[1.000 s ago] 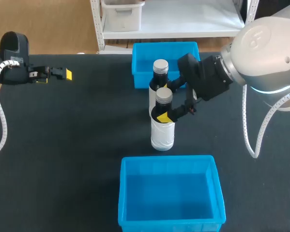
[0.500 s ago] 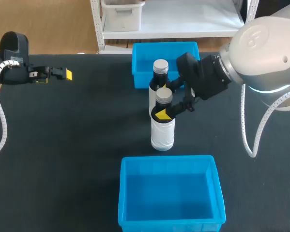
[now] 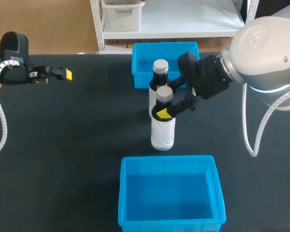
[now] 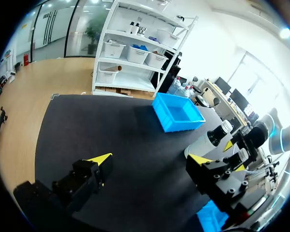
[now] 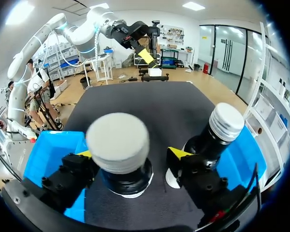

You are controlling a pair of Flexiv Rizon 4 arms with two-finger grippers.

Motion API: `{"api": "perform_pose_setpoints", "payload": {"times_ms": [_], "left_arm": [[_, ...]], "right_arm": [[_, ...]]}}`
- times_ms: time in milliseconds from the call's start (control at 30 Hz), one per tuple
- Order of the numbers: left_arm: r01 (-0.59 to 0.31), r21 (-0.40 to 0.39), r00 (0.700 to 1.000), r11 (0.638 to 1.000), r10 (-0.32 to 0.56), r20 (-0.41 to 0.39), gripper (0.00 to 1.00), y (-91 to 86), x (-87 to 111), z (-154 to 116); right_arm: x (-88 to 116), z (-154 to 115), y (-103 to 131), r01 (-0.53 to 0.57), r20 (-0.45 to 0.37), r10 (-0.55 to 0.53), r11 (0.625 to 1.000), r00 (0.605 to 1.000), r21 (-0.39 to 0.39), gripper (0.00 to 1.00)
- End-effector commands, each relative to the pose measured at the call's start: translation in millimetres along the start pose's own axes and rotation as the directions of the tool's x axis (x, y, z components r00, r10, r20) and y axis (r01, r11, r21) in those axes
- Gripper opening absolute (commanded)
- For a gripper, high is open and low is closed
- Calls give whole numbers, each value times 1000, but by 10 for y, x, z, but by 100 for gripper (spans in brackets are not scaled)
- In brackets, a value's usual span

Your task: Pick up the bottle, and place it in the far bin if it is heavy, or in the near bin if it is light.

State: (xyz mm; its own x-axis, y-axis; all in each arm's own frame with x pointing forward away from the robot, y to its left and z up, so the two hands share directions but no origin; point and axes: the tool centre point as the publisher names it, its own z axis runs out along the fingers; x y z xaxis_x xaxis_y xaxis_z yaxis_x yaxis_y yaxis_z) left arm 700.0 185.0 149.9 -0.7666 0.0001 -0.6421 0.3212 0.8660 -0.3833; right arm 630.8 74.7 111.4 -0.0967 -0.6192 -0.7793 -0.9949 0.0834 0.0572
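Out in the middle of the black worktop (image 3: pixel 77 145) stands the bottle (image 3: pixel 162 130), white-bodied with a dark neck and a grey cap, upright between the two blue bins. The near bin (image 3: pixel 169 159) lies just in front of it and the far bin (image 3: pixel 141 67) sits at the far edge. A second bottle (image 3: pixel 160 67) stands close behind the first, crowding it. The right end effector (image 3: pixel 165 113) comes in from the right, its fingers spread on either side of the bottle's neck, with a gap showing by one yellow tip. The left end effector (image 3: pixel 62 74) hovers far off to the left, fingers spread, pinching nothing.
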Motion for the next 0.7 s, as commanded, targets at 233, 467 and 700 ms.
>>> {"api": "perform_pose_setpoints", "payload": {"times_ms": [233, 467, 700], "left_arm": [[0, 0, 1000, 1000, 0, 0, 100, 0, 0, 0], [0, 0, 1000, 1000, 0, 0, 100, 0, 0, 0], [0, 0, 1000, 1000, 0, 0, 100, 0, 0, 0]], "right_arm": [[1, -50, 23, 9, 9, -9, 1000, 1000, -1, 0], [-6, -134, 74, 29, 17, -29, 1000, 999, 7, 0], [-18, -162, 118, 47, 21, -47, 999, 999, 21, 0]]}}
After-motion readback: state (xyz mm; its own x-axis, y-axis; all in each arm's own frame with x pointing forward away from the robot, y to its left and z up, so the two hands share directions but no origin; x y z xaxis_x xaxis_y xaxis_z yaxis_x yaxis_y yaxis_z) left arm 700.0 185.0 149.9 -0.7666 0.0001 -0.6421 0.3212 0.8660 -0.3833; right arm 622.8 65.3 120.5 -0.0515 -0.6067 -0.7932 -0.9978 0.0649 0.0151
